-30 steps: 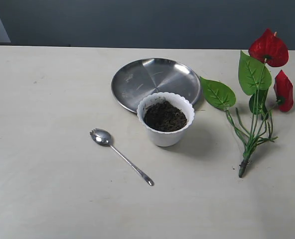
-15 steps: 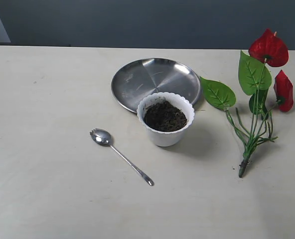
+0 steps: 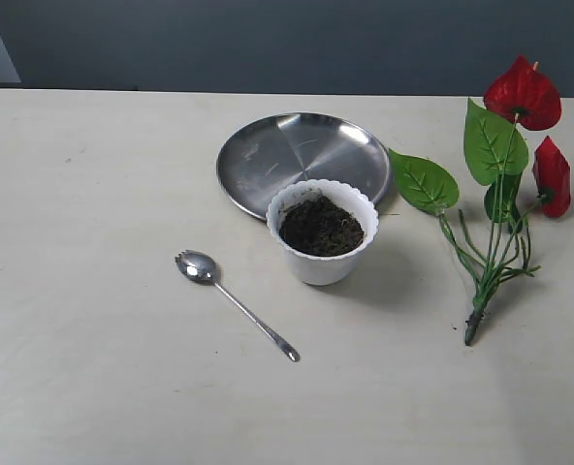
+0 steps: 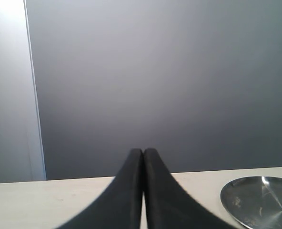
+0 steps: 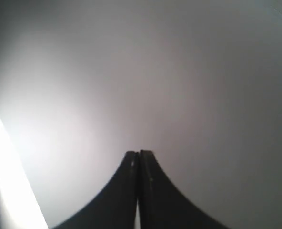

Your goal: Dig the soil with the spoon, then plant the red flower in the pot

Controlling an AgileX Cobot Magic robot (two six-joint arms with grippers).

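Note:
The white scalloped pot (image 3: 319,260) stands at the table's middle, filled with dark soil (image 3: 321,226). To its left the silver spoon (image 3: 234,302) lies flat, bowl toward the far left and handle toward the near right. The red flower (image 3: 526,94) lies on the table at the right, blooms far, stalk end near. Neither gripper shows in the exterior view. In its wrist view my left gripper (image 4: 143,151) is shut with nothing between its black fingers, well above the table. My right gripper (image 5: 139,153) is likewise shut and empty, facing a blank grey wall.
A round flat steel plate (image 3: 277,145) lies just behind the pot, touching or nearly touching it; its edge (image 4: 255,200) also shows in the left wrist view. A dark wall runs behind the table's far edge.

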